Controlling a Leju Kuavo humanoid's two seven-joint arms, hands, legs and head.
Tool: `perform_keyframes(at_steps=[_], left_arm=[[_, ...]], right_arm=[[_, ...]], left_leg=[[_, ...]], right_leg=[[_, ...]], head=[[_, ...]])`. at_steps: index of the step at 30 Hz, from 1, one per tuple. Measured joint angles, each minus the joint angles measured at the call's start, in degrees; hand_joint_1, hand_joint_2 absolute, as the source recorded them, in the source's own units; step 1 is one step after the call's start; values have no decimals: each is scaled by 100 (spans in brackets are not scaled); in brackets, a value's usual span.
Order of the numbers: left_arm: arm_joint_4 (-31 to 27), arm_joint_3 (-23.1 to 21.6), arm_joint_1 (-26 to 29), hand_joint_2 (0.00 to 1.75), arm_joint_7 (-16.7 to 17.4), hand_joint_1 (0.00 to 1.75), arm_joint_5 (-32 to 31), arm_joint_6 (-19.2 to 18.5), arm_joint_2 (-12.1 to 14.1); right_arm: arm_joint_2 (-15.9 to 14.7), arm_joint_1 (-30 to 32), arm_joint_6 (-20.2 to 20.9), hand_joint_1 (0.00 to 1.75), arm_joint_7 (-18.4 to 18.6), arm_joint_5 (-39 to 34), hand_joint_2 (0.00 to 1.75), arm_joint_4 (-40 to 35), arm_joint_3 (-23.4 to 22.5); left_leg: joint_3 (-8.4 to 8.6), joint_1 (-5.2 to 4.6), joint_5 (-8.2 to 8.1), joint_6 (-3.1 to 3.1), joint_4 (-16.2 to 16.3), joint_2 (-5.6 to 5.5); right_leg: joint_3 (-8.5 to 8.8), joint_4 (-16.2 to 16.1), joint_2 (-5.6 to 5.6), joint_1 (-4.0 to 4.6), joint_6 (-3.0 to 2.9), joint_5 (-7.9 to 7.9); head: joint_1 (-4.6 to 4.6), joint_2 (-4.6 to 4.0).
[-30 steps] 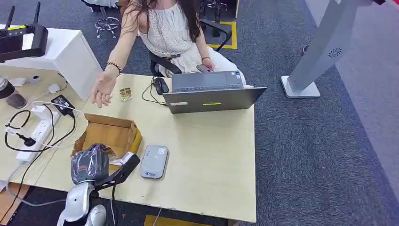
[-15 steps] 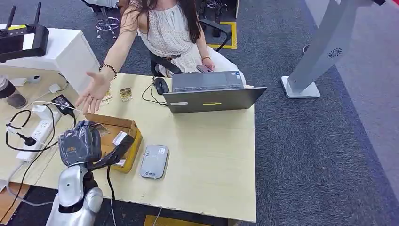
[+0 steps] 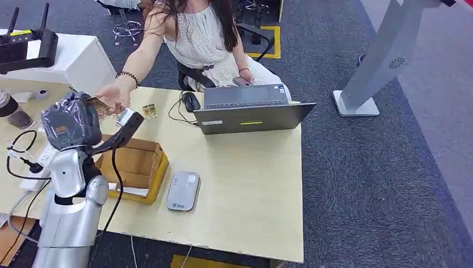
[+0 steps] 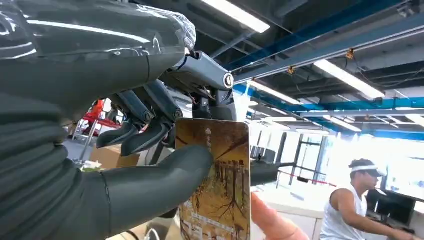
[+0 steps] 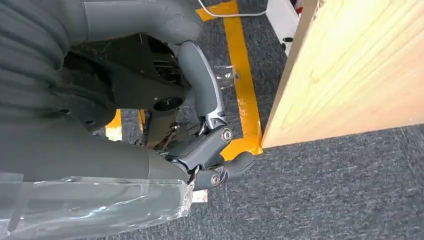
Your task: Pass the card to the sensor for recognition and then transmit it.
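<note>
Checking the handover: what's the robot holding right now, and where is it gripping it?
The left hand pinches the card near its upper left edge.

The rectangular card [image 4: 220,185] is amber and golden brown, printed with dark tree trunks and branches. The left hand [image 4: 150,125] pinching it has a thick grey thumb and darker fingers [image 4: 130,132]. The pale wood-grain worktop [image 3: 245,184] carries a brown cardboard box with a yellow edge [image 3: 136,164], a flat grey sensor pad [image 3: 183,191] and a dark grey laptop with a yellow-green strip [image 3: 251,109]. The seated person's sleeveless top [image 3: 201,42] is white and finely textured. The carpet floor [image 3: 368,167] is speckled dark grey.
</note>
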Motion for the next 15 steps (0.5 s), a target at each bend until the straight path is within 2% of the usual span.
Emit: perform_keyframes(at_steps=[3, 4, 12, 15], left_arm=[[89, 0, -64, 175, 0, 175, 0, 0, 24], [109, 0, -84, 175, 0, 0, 0, 0, 28], [218, 44, -60, 175, -37, 0, 304, 313, 107], [218, 81, 8, 175, -72, 0, 348, 323, 114]], right_arm=[[0, -3, 0, 0, 0, 2, 175, 11, 7], [0, -4, 0, 0, 2, 0, 175, 11, 7], [-2, -12, 0, 0, 4, -52, 175, 15, 9], [-7, -14, 0, 0, 4, -85, 175, 15, 9]], left_leg=[[-1, 0, 0, 0, 0, -1], [-1, 0, 0, 0, 0, -1], [-1, 0, 0, 0, 0, 0], [-2, 0, 0, 0, 0, -1]], right_leg=[[-1, 0, -1, 0, 0, 0], [0, 0, -2, 0, 0, 0], [0, 1, -1, 1, 0, 0], [0, 1, -1, 0, 0, 0]], head=[[0, 0], [0, 0], [-2, 0], [0, 0]])
